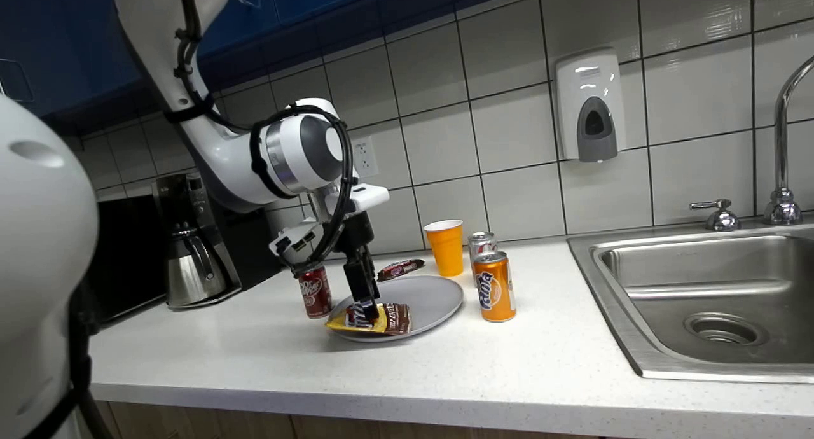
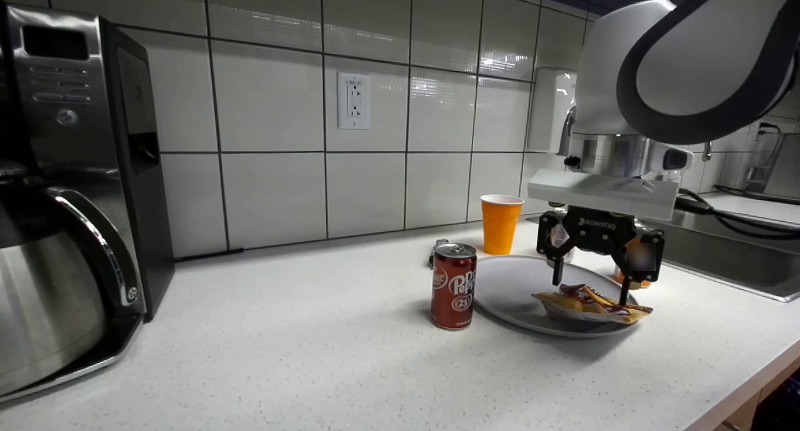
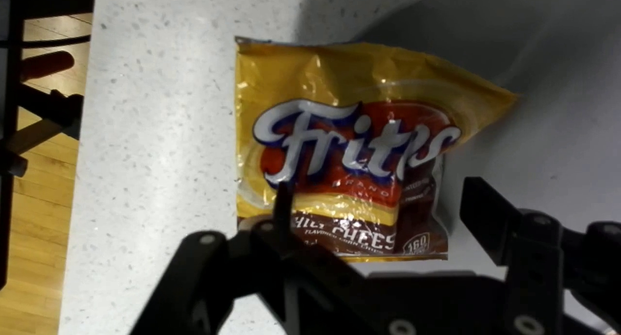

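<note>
A yellow and brown Fritos bag (image 1: 395,318) lies on the near edge of a grey plate (image 1: 442,299), partly sticking out over the rim. The bag (image 2: 590,309) and plate (image 2: 509,297) also show in an exterior view. My gripper (image 2: 590,292) is open and points down right over the bag. In the wrist view the gripper's (image 3: 376,194) one finger overlaps the bag (image 3: 349,145), and the other finger is beside it over the plate (image 3: 548,131). Nothing is held. I cannot tell whether a fingertip touches the bag.
A red Dr Pepper can (image 2: 454,287) stands beside the plate. A wrapped bar (image 1: 400,269), an orange cup (image 1: 446,248), a silver can (image 1: 481,240) and an orange Fanta can (image 1: 496,289) are around it. A coffee maker (image 1: 197,254) and a sink (image 1: 610,299) flank the counter.
</note>
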Controlling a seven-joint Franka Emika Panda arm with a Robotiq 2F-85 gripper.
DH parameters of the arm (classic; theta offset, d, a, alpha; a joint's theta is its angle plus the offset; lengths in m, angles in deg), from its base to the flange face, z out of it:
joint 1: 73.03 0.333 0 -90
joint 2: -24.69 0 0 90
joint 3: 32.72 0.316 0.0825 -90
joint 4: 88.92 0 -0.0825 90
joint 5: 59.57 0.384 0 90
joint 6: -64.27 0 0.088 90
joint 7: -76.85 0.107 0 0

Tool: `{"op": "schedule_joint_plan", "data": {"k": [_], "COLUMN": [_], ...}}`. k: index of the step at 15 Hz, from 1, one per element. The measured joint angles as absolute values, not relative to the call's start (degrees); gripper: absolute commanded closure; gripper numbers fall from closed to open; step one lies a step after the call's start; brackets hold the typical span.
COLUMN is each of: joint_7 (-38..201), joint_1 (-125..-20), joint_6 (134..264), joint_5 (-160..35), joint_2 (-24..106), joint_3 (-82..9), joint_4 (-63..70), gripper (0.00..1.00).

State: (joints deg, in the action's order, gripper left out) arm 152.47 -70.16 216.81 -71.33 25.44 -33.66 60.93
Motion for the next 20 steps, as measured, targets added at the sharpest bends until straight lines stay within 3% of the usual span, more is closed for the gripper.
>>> {"op": "schedule_joint_plan", "data": {"k": [7,20], "joint_7": [152.44,152.03], "joint_1": [-70.16,-70.13], "joint_6": [217.03,217.03], "joint_5": [-71.34,-71.42], "joint_2": [26.69,27.25], "joint_3": [-33.67,-33.67], "joint_4": [59.99,58.65], "gripper": [0.97,1.00]}}
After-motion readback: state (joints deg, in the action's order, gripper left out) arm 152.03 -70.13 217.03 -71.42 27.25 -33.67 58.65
